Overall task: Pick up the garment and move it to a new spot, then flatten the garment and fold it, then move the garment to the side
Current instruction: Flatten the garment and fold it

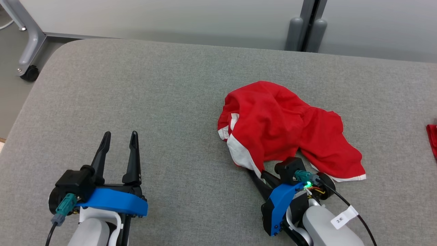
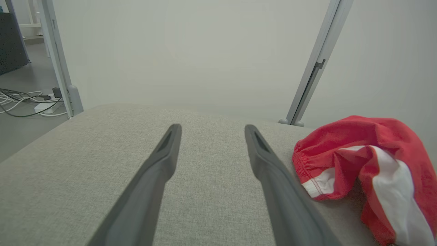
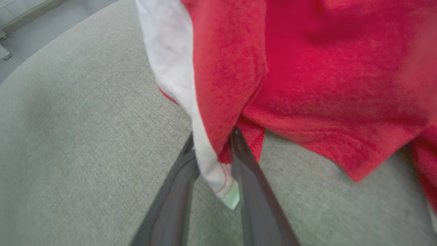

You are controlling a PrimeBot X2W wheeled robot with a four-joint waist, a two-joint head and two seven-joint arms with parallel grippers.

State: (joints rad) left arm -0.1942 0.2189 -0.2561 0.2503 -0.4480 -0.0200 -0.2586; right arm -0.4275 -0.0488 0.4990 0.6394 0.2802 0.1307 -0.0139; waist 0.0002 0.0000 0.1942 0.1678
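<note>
The garment (image 1: pixel 283 126) is a pair of red shorts with white side stripes, lying crumpled right of the grey table's middle. My right gripper (image 1: pixel 256 173) sits at its near edge, and in the right wrist view its two fingers are closing on the garment (image 3: pixel 307 85) at the white-striped hem corner (image 3: pixel 218 174). My left gripper (image 1: pixel 119 136) rests open over bare table at the lower left, well away from the cloth. The left wrist view has its fingers (image 2: pixel 167 150) spread apart, with the garment (image 2: pixel 368 160) off to their right.
The grey fabric table (image 1: pixel 153 95) has a rounded far-left corner. A second red cloth piece (image 1: pixel 432 136) peeks in at the right edge. A wheeled metal frame leg (image 1: pixel 29 51) stands off the far-left corner, and a partition post (image 1: pixel 305 30) stands behind the table.
</note>
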